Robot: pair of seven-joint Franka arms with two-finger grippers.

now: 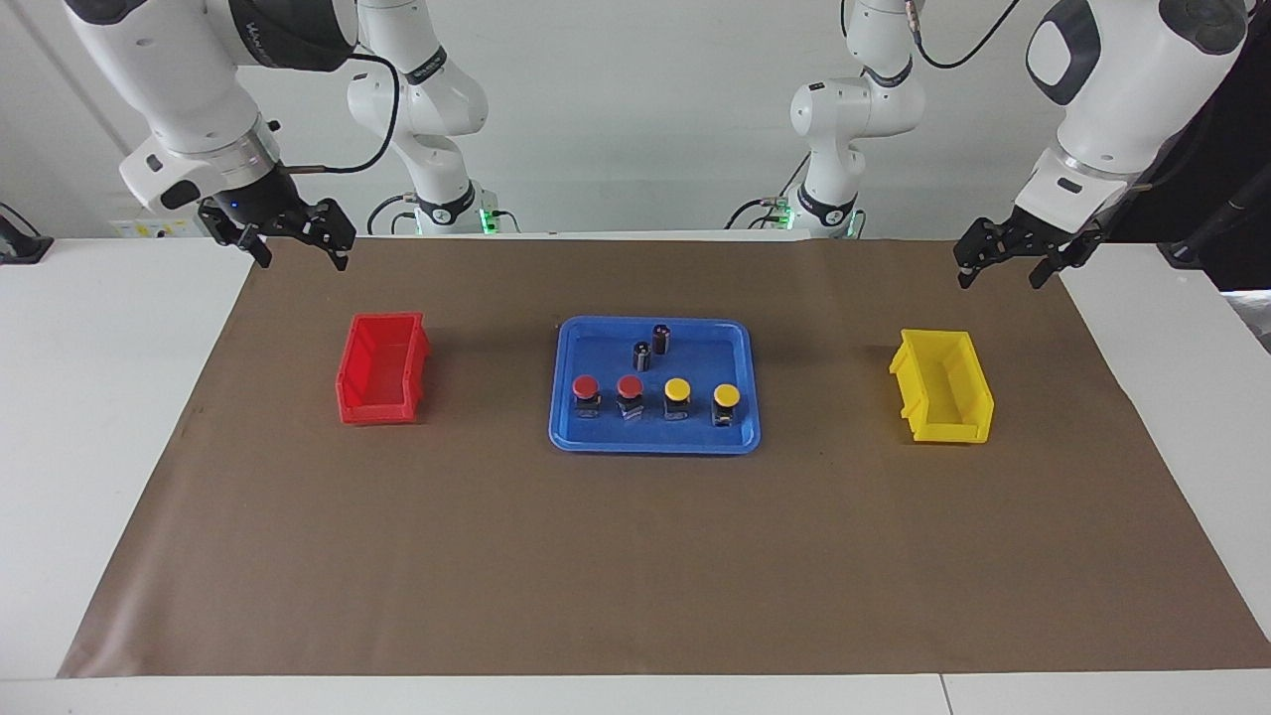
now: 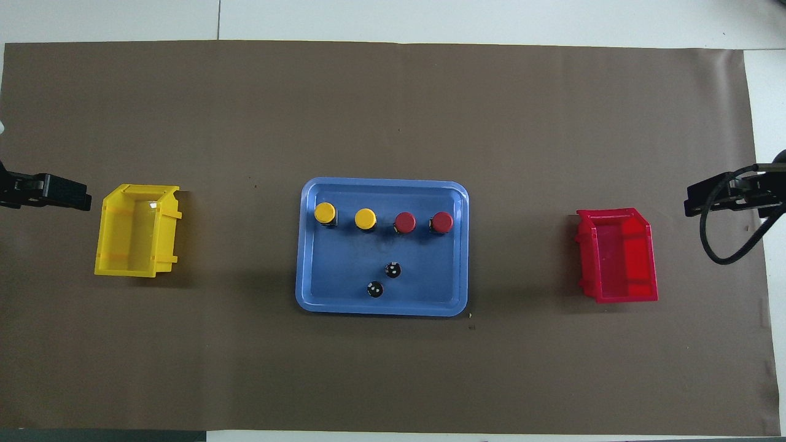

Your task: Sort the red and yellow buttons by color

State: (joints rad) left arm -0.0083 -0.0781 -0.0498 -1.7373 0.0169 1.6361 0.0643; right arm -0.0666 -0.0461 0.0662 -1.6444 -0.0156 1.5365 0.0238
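Note:
Two red buttons [image 1: 586, 395] [image 1: 630, 395] and two yellow buttons [image 1: 677, 397] [image 1: 726, 403] stand in a row in the blue tray [image 1: 740, 437], on the side farther from the robots. They show in the overhead view too: yellow [image 2: 325, 213] [image 2: 365, 218], red [image 2: 404, 222] [image 2: 442, 221]. My right gripper [image 1: 298, 258] hangs open and empty over the mat's edge by the red bin [image 1: 377, 409]. My left gripper [image 1: 999, 280] hangs open and empty over the mat's edge by the yellow bin [image 1: 948, 429]. Both are well apart from the tray.
Two small dark capless cylinders [image 1: 661, 339] [image 1: 642, 355] stand in the tray nearer to the robots. The red bin [image 2: 617, 294] lies toward the right arm's end, the yellow bin [image 2: 126, 270] toward the left arm's end. Brown paper mat [image 1: 635, 556] covers the table.

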